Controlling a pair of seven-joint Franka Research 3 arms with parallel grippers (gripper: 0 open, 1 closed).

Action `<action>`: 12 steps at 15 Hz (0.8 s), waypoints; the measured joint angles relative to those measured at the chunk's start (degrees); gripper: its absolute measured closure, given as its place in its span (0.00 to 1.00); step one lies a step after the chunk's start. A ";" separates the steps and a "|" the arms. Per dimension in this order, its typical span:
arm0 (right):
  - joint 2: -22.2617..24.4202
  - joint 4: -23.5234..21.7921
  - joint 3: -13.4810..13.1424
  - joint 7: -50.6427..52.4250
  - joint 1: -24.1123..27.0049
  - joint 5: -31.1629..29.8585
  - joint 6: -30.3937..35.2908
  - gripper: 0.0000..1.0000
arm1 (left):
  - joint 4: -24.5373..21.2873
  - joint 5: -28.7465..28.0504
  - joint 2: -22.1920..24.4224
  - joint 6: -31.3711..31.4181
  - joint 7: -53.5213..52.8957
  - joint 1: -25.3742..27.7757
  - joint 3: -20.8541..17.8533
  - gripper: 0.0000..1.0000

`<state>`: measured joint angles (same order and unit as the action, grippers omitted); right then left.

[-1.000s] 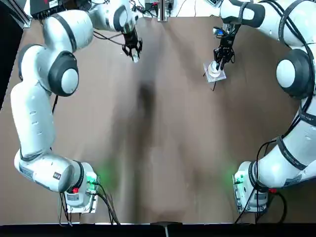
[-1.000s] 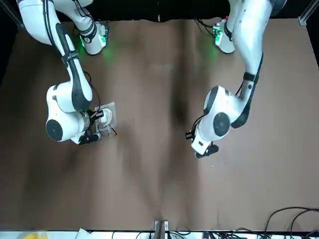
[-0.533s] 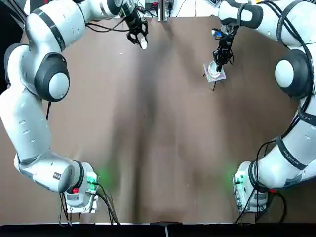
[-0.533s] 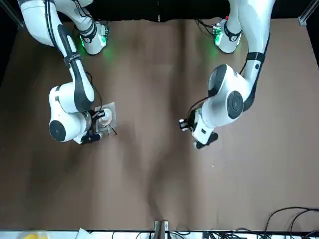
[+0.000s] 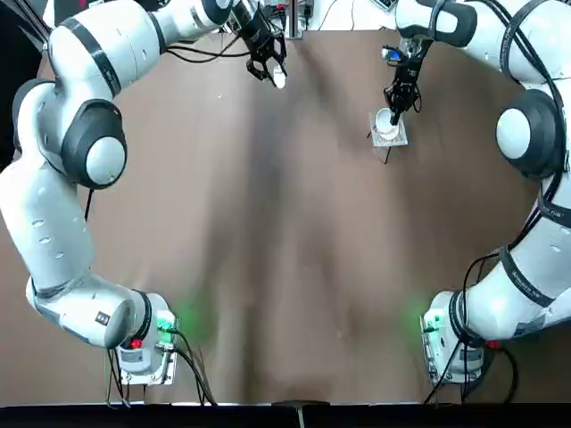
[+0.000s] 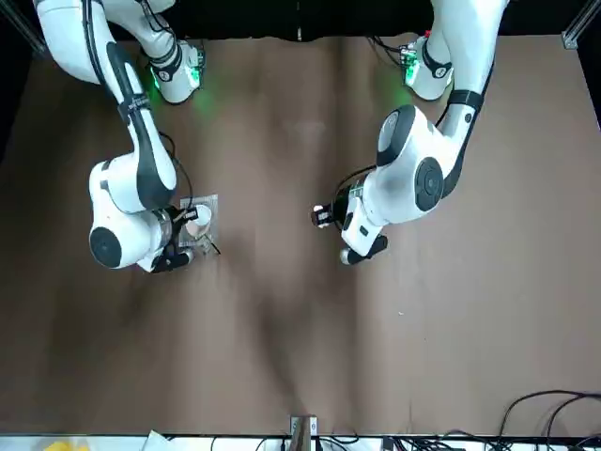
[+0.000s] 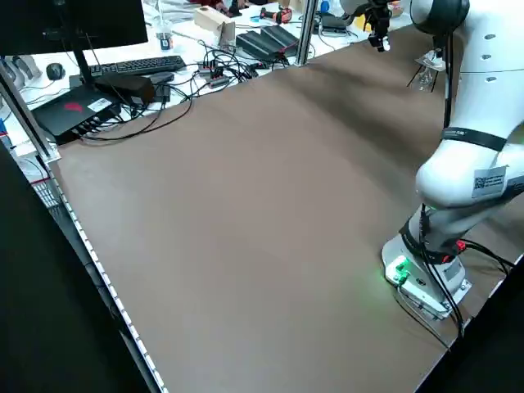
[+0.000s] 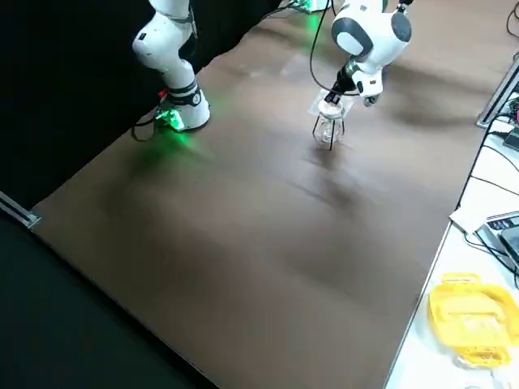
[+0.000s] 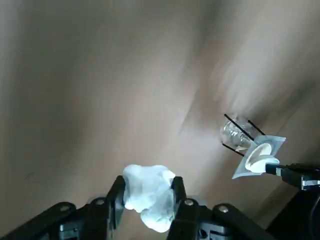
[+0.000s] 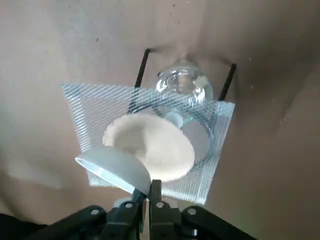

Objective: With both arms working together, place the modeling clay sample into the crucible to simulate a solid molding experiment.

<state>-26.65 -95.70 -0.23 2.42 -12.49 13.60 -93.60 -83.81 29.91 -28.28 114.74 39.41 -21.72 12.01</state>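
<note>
Well apart over open table (image 5: 339,267), left tool (image 9: 149,184) pinches clay (image 9: 151,196) and right tool (image 10: 148,188) pinches white lid's (image 10: 116,167) edge.

Left hand (image 9: 149,200) and right hand (image 10: 147,187) both hover.

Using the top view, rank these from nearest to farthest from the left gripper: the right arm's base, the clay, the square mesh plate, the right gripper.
1. Clay: between the left gripper's fingers.
2. Mesh plate and right gripper: robot's right, too close to call.
3. Right arm's base: robot's near right.
</note>
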 joint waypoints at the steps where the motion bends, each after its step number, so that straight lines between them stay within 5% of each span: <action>1: 0.00 1.09 -0.07 -0.58 0.00 0.54 1.49 0.94 | 0.07 0.33 -0.01 0.03 0.00 -0.06 0.13 0.57; 4: 0.01 3.67 -0.24 -1.90 0.02 2.95 3.57 0.94 | 0.20 0.57 -0.01 0.09 0.00 -0.16 0.91 0.57; 12: -1.69 6.74 0.88 -25.19 -5.75 17.97 3.33 0.94 | 0.80 6.75 -0.64 2.08 2.57 -0.19 1.51 0.59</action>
<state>-28.34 -88.95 0.65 -22.77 -18.24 31.57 -90.27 -83.01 36.66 -28.93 116.83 41.98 -21.91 13.52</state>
